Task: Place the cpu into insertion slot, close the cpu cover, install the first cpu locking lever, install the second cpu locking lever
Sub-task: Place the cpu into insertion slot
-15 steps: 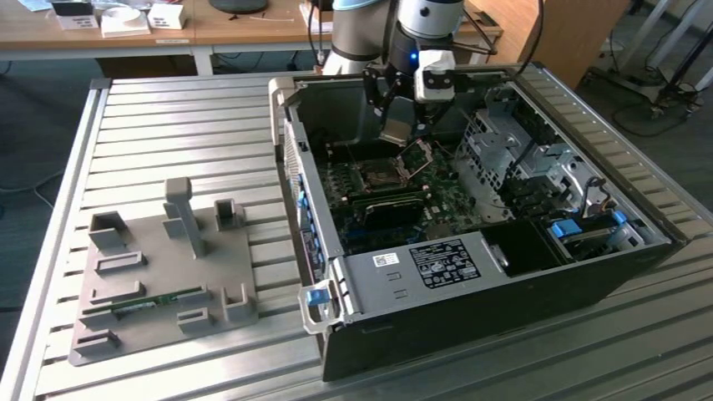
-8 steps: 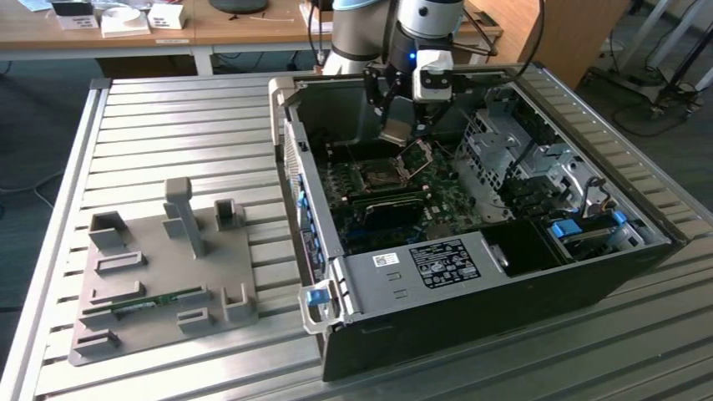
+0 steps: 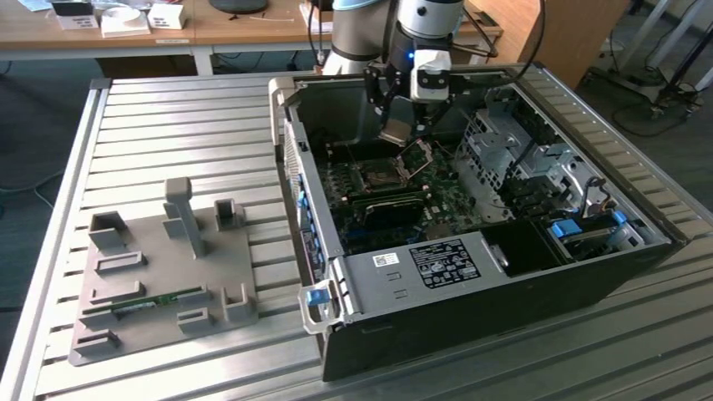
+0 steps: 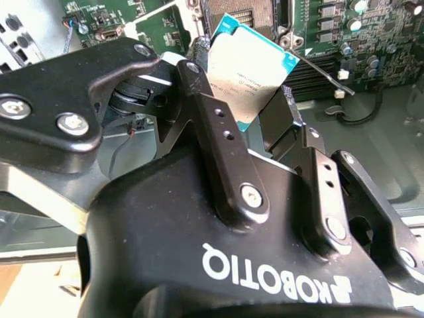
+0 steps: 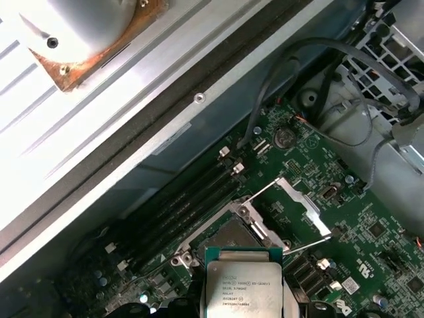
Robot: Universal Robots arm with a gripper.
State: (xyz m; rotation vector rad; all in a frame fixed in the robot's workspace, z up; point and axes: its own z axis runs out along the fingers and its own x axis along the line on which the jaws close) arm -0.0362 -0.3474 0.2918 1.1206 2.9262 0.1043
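On a ribbed metal table (image 3: 167,117), exterior view: an open black computer case (image 3: 535,284) fills the half toward the exterior view's right. Near the front corner on the exterior view's left is a grey plastic fixture (image 3: 167,276) with upright posts, and one green memory stick (image 3: 145,305) lies in it. At the table's back edge stands the robot arm (image 3: 429,21). Its gripper (image 3: 398,125) hangs inside the case above the green motherboard (image 3: 446,205), pinching the cpu (image 3: 395,132). Below it the insertion slot (image 3: 373,174) lies uncovered, with the cpu cover (image 3: 418,159) raised beside it. Room: wooden desks (image 3: 223,29) behind the table, white boxes (image 3: 125,21) on them, grey-blue floor (image 3: 33,125).

Second wrist view: two black fingers (image 4: 222,132) press against opposite edges of the cpu (image 4: 248,63); its silver top and teal border are visible. Beneath lies the motherboard (image 4: 112,23).

First wrist view: the cpu (image 5: 242,285) is in the air just beside the insertion slot (image 5: 232,235), not seated. Beyond the slot the cpu cover (image 5: 301,202) is tipped open, and two thin wire levers (image 5: 262,192) stand free. Alongside run black memory slots (image 5: 185,199). Past the case wall are the table slats (image 5: 40,99).
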